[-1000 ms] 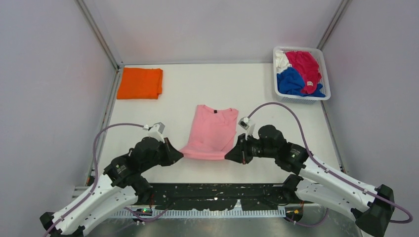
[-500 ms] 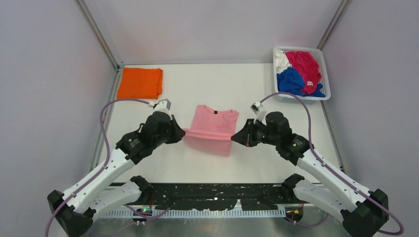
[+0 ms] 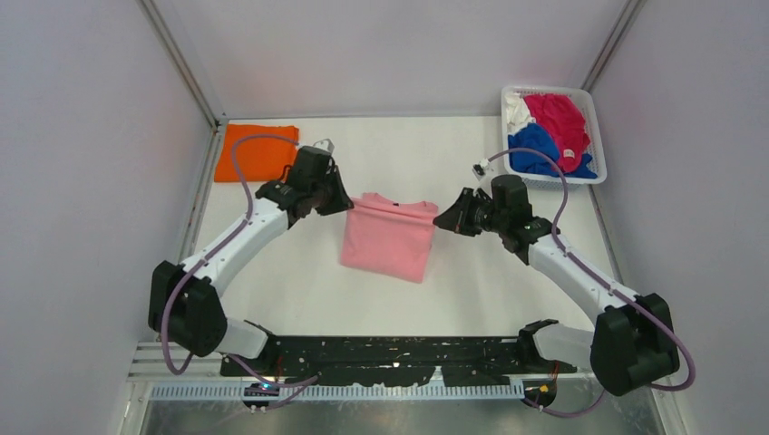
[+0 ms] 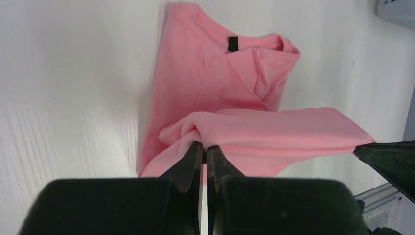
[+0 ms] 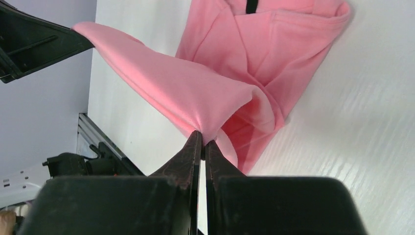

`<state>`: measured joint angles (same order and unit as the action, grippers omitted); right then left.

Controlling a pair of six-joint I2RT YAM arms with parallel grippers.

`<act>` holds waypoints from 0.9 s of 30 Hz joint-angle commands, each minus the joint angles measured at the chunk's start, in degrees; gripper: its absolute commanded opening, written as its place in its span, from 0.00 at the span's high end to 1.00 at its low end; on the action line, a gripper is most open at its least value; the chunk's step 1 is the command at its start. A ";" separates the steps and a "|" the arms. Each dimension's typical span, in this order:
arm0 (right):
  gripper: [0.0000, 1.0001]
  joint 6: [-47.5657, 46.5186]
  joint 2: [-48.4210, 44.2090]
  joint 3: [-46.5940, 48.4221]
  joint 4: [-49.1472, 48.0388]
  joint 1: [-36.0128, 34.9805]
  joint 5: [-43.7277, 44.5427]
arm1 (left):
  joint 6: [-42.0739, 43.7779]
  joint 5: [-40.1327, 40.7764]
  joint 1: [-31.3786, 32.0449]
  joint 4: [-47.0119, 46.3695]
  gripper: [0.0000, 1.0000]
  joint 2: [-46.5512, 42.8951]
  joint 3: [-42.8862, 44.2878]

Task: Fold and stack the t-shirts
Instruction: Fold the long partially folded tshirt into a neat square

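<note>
The light pink t-shirt [image 3: 388, 237] lies mid-table, folded over on itself, its lifted edge stretched between my two grippers. My left gripper [image 3: 345, 205] is shut on the shirt's left corner, seen pinched in the left wrist view [image 4: 204, 145]. My right gripper [image 3: 439, 220] is shut on the right corner, seen in the right wrist view [image 5: 202, 135]. The pink shirt's collar with a black tag [image 4: 232, 44] lies beyond the lifted edge. A folded orange t-shirt [image 3: 257, 152] lies at the far left. Royal blue [image 3: 531, 148], magenta-red [image 3: 557, 120] and white [image 3: 516, 109] shirts sit crumpled in the basket.
The white mesh basket [image 3: 595, 145] stands at the far right corner. Grey walls close in the table on left, right and back. A black rail [image 3: 381, 355] runs along the near edge between the arm bases.
Both grippers have carried the pink shirt's near hem away from me, up and over toward the collar, folding the shirt in half. Both arms are stretched further out.
</note>
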<state>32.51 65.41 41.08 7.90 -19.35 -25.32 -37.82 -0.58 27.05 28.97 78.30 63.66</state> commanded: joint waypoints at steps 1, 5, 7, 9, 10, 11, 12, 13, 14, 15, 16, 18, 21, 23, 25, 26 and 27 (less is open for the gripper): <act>0.95 0.61 6.39 3.47 -6.72 3.31 0.37 | 3.33 -2.37 -3.22 -1.46 1.00 7.69 7.43; 0.95 0.90 12.31 5.37 -9.65 4.89 -0.30 | 4.25 -2.64 -3.79 -0.24 1.00 16.05 13.44; 0.95 0.95 15.10 6.57 -10.48 5.35 -0.37 | 4.68 -2.46 -3.95 1.09 1.00 19.30 16.46; 0.95 1.22 17.95 7.67 -11.17 5.90 -0.58 | 5.01 -2.16 -4.14 2.39 1.00 22.53 19.21; 0.95 1.36 19.90 8.42 -11.47 6.28 -0.72 | 4.99 -2.15 -4.30 3.06 1.00 24.14 20.51; 0.95 1.58 20.84 8.80 -11.98 6.40 -0.92 | 5.03 -2.31 -4.43 3.45 1.00 25.58 21.60; 0.94 1.92 22.78 9.67 -12.23 6.67 -0.94 | 5.12 -2.36 -4.53 3.76 1.00 26.87 22.64; 0.93 2.02 23.60 10.13 -12.83 6.77 -0.91 | 5.05 -2.61 -4.75 4.04 1.00 28.19 23.67; 0.92 2.27 25.24 10.90 -13.20 7.02 -0.80 | 4.99 -2.85 -4.87 4.21 1.00 29.72 24.76; 0.91 2.41 25.93 11.60 -13.41 7.04 -0.15 | 5.03 -3.09 -4.96 4.40 0.93 30.73 25.67; 0.90 2.67 27.23 11.93 -13.69 7.22 0.87 | 5.09 -3.19 -5.11 4.47 0.83 31.81 26.61; 0.72 3.30 28.97 13.14 -13.59 7.59 1.97 | 5.29 -3.29 -5.28 5.13 0.59 33.69 28.76; 0.19 3.63 30.67 15.74 -12.67 8.07 2.47 | 6.16 -4.56 -5.43 7.28 0.37 35.35 32.11; 0.06 2.85 31.05 17.05 -11.11 8.14 2.73 | 6.48 -6.03 -5.49 6.80 0.26 34.81 31.98; 0.01 2.71 30.20 17.06 -10.44 8.16 2.58 | 6.67 -8.56 -5.43 4.88 0.13 33.28 30.11; 0.01 2.63 29.77 16.78 -10.65 8.09 2.28 | 6.95 -9.88 -5.43 3.27 0.04 32.41 28.65; 0.02 2.64 28.85 16.01 -10.86 8.12 1.85 | 7.06 -11.03 -5.44 2.33 0.01 31.61 26.87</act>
<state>35.81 96.88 55.75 -2.11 -11.22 -23.57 -32.08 -6.31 21.76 34.33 114.04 92.86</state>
